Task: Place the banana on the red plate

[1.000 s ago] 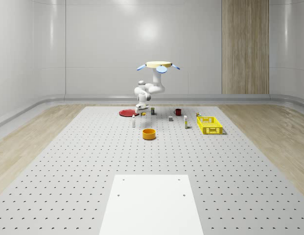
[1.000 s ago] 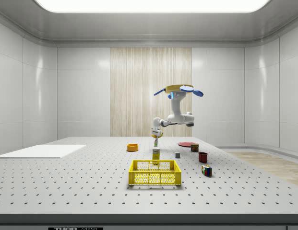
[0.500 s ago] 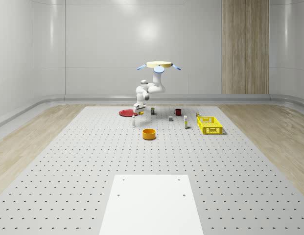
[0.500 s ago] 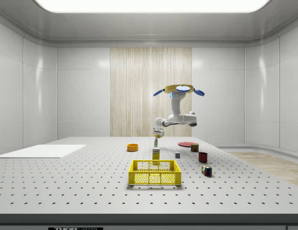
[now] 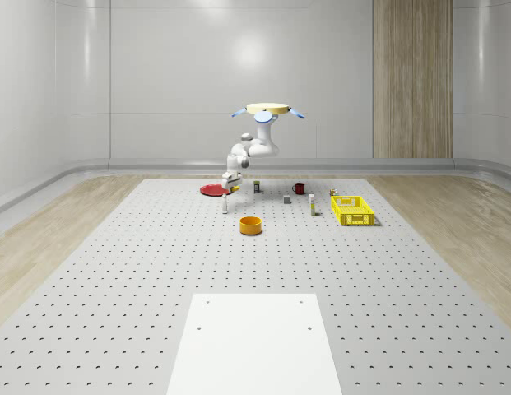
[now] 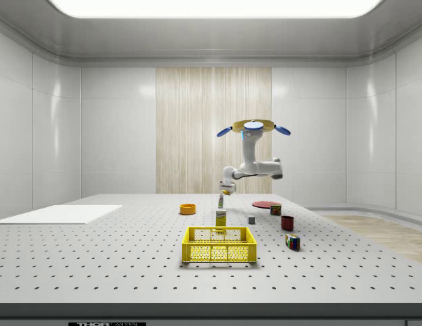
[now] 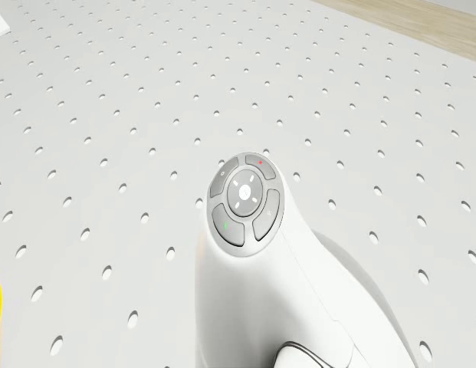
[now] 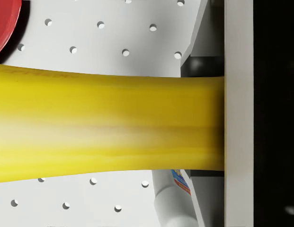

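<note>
Banana sits clamped in my jaws above the tabletop, beside the red plate, drone hovering nearby, so I reckon I next carry it over and release.

banana pressed against the tool's finger — red plate beyond.
</note>
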